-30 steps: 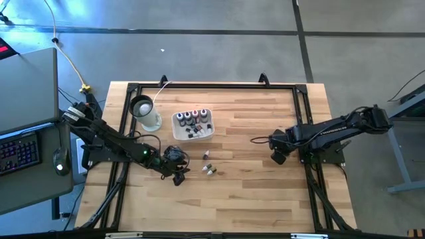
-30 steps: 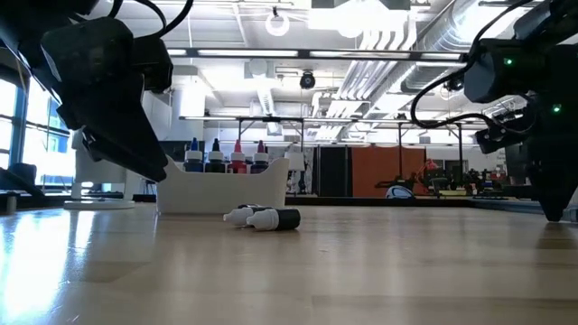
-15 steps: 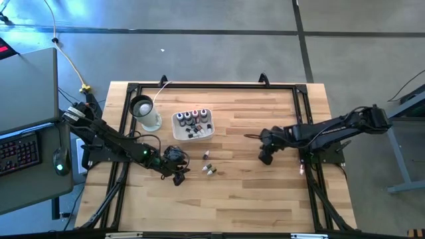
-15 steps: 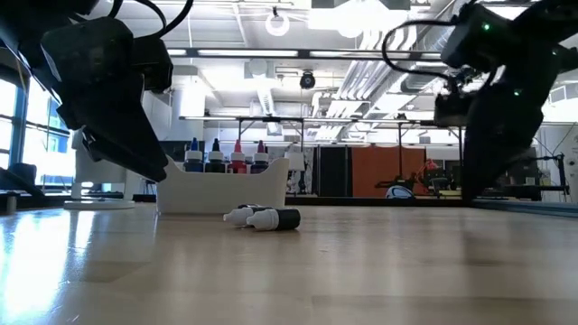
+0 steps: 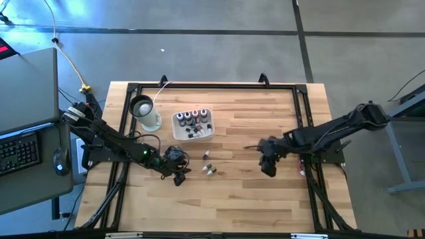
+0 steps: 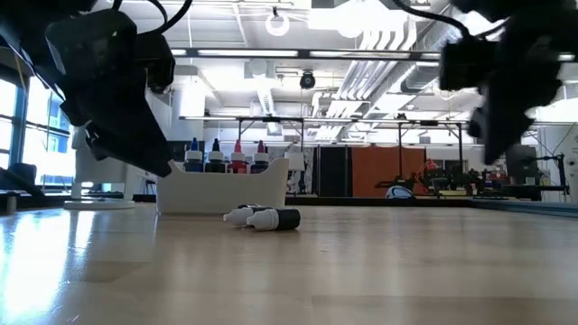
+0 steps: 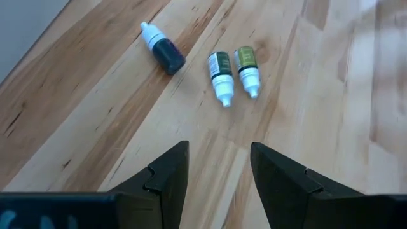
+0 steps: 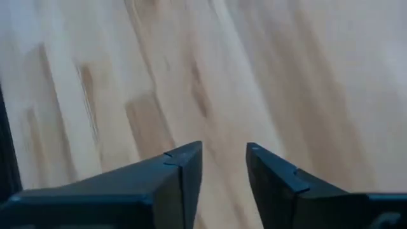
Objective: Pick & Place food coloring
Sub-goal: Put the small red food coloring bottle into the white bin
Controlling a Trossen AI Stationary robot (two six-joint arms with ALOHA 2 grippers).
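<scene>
Left gripper [image 5: 178, 178] hovers low over the table near its left side, jaws parted and empty, pointed toward the loose bottles. Just to its right lie three food coloring bottles on their sides: a dark blue one [image 7: 164, 51] a little apart, and two green ones [image 7: 220, 72] side by side, nearly touching, caps toward the gripper. Farther back stands the white tray [image 5: 179, 131], already carrying several upright bottles [image 5: 193, 117]; the white cup [image 5: 145, 111] sits to its left. Right gripper [image 5: 269, 167] hangs over bare wood right of centre, well apart from the bottles, its fingers [image 8: 184, 172] spread with nothing between them.

By the look of it, the step in hand is the reach for one of the fallen bottles, most of the set being in the tray. The next move calls for the right gripper to come back and down to the bottle by the right frame rail, line its jaws across the bottle's body, and close.
</scene>
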